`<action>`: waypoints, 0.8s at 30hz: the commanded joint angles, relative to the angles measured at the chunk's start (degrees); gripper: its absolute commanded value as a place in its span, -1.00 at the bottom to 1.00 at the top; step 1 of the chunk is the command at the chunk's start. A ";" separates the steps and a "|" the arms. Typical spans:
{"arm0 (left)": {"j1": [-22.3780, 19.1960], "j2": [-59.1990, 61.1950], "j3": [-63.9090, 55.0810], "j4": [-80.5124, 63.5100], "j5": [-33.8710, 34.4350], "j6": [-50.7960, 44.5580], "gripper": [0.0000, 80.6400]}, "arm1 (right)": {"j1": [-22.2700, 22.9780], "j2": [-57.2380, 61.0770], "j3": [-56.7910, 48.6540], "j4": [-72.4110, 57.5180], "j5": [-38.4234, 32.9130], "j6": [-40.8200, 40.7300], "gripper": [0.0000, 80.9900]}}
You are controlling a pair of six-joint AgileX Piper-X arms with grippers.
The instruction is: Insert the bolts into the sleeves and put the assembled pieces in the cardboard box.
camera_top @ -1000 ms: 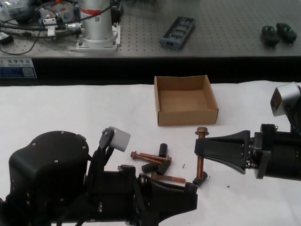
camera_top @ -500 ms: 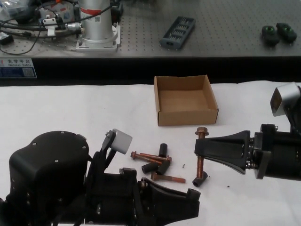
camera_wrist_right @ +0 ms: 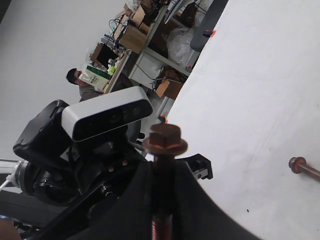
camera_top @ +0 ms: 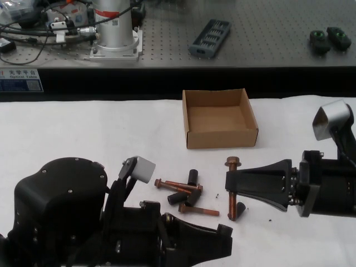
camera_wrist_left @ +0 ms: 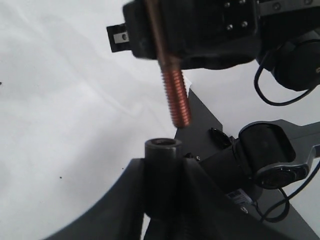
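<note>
**Grippers loaded: bolt over sleeve, both parts stiff and small**

Left gripper is the biggest thing on my screen. Right gripper reaches in from the side with its fingers clamped on a copper-coloured flange bolt [camera_top: 232,203], which it holds upright by the upper shank, just under the head. Left gripper [camera_wrist_left: 163,192] sits low at the near edge. Its fingers are closed around a black sleeve [camera_wrist_left: 163,165] that stands upright with the bore facing up. Both are over the white sheet [camera_top: 83,133] that covers the bench. Beyond them the cardboard box [camera_top: 220,118] stands open-topped. Between the box and the left arm lie the loose bolts [camera_top: 177,184] and loose sleeves [camera_top: 193,177], in a small heap with some of them touching.

From the left wrist camera, I see the bolt's threaded end hanging just above the sleeve's mouth. It is apart from the sleeve and a little to one side of the bore.

I judge both parts to be rigid metal, light for these arms and not fragile. The bolt's smooth shank could slip or swing under a weak grip, so a hold close under the head seems right to me, and it leaves the threads free. The sleeve is short and smooth-walled, so I'd hold it by its lower body with the rim clear. Two stiff parts won't forgive misalignment: the threads may catch on the rim and tip the sleeve.
</note>
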 commanded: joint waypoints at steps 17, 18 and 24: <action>-0.12 -0.74 -0.26 -5.86 -1.08 -3.88 -0.95 | 0.92 -0.02 -0.17 -1.02 0.04 -0.83 -1.00; -0.12 -0.74 -0.26 -5.86 -1.10 -3.88 -0.95 | 0.92 -0.02 -0.17 -1.02 0.04 -0.83 -1.00; -0.12 -0.74 -0.26 -5.86 -4.67 -6.83 -0.95 | 0.92 -0.02 -0.17 -1.02 0.04 -0.83 -1.00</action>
